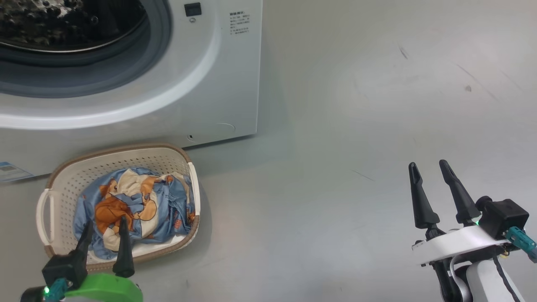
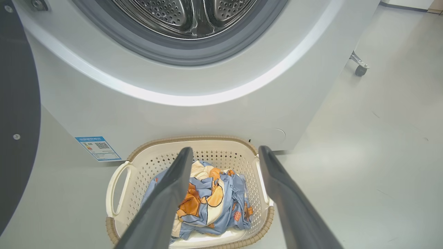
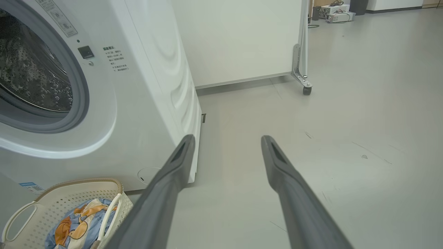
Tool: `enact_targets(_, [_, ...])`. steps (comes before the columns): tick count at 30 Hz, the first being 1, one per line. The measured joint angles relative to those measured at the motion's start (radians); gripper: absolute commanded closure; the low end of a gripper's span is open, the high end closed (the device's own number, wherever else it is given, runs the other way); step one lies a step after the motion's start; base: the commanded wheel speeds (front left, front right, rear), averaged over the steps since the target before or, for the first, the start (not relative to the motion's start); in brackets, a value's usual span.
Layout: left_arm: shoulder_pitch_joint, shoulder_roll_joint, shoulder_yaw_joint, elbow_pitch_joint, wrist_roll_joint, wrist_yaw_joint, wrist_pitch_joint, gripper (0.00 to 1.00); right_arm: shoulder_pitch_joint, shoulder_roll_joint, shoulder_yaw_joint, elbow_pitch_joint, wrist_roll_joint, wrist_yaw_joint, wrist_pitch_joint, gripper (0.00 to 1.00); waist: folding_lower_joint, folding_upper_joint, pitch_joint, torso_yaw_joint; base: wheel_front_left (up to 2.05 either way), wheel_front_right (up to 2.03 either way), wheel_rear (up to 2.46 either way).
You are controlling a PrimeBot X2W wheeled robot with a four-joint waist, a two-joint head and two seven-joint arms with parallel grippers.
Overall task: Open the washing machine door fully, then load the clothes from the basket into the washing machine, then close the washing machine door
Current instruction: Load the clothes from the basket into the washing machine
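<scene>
The white washing machine (image 1: 235, 84) stands with its drum (image 2: 187, 17) uncovered. A dark slice of the washing machine door (image 2: 17, 121) shows swung out at the left edge of the left wrist view. On the floor in front sits the cream basket (image 1: 63, 184) holding the blue bear-print clothes (image 1: 134, 205). My left gripper (image 1: 105, 224) hovers open just above the basket's near rim, nothing between its fingers; in its own view the left gripper (image 2: 225, 150) frames the clothes (image 2: 211, 204). My right gripper (image 1: 428, 163) stands open over bare floor far to the right.
A white wheeled partition (image 3: 242, 41) stands behind the machine, its caster (image 3: 306, 90) on the grey floor. Boxes and cables (image 3: 332, 10) lie far back. Open floor (image 1: 377, 105) stretches right of the machine.
</scene>
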Motion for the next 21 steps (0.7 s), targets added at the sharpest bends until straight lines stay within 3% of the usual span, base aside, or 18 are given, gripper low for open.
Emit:
enact_targets(9, [-0.123,0.05,0.027,0.049,-0.009,-0.025,0.087,0.0,-0.082,0.002,0.023,-0.016,0.009,0.0,0.0,0.0,0.0,0.0,0.124,-0.061,0.0,0.0,0.0])
enact_targets(21, [-0.284,0.101,0.046,0.133,-0.015,-0.026,0.225,0.0,-0.164,0.003,0.031,-0.04,0.02,0.0,0.0,0.0,0.0001,0.0,0.28,-0.119,0.0,0.0,0.0])
